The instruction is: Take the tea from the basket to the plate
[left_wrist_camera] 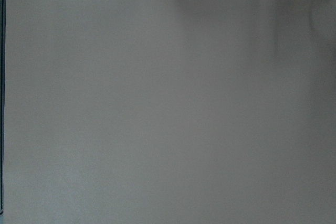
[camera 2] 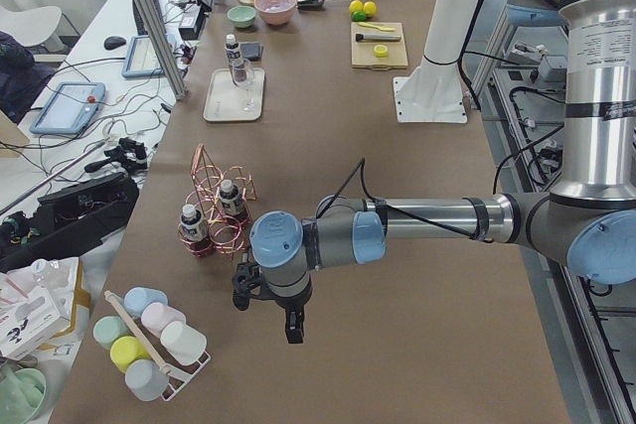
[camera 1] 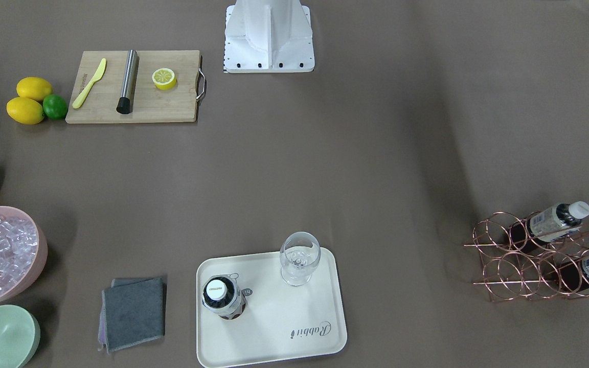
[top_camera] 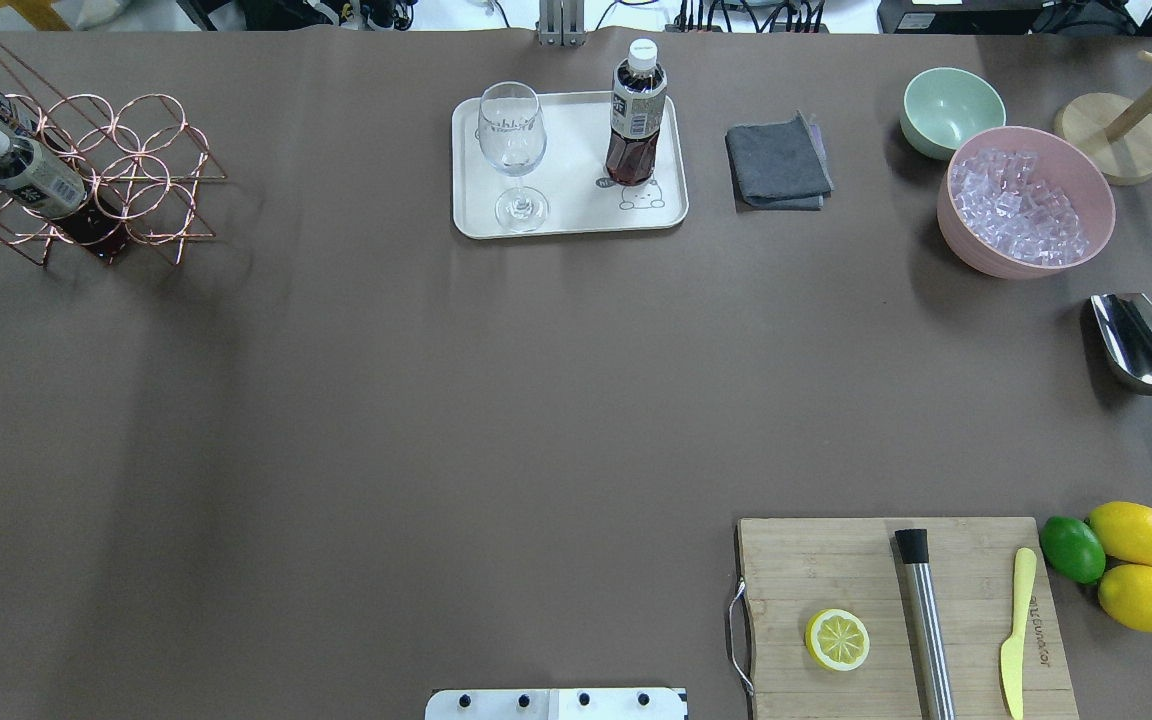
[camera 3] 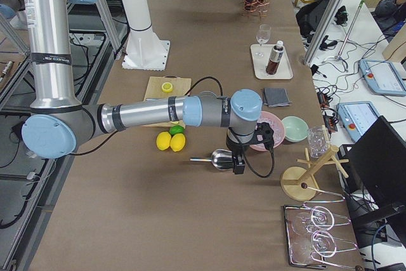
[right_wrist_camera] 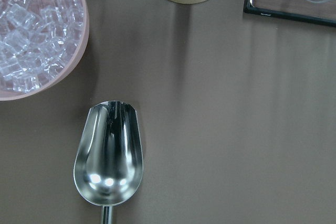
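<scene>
Tea (top_camera: 636, 115) stands upright on the plate (top_camera: 576, 150), apparently delivered; whether the left hand (camera 2: 268, 307) or right hand (camera 3: 240, 157) is clenched, I cannot tell.

Soft, even light from above, with broad faint shadows drifting across my brown surface (top_camera: 436, 400) — small glare spots on the steel scoop (right_wrist_camera: 107, 156); focus is crisp throughout.

A long brown table (camera 2: 417, 335) fills the room — beside it a white desk (camera 2: 94, 65), littered with cables (camera 2: 55, 151) and tablets (camera 2: 65, 106).
</scene>
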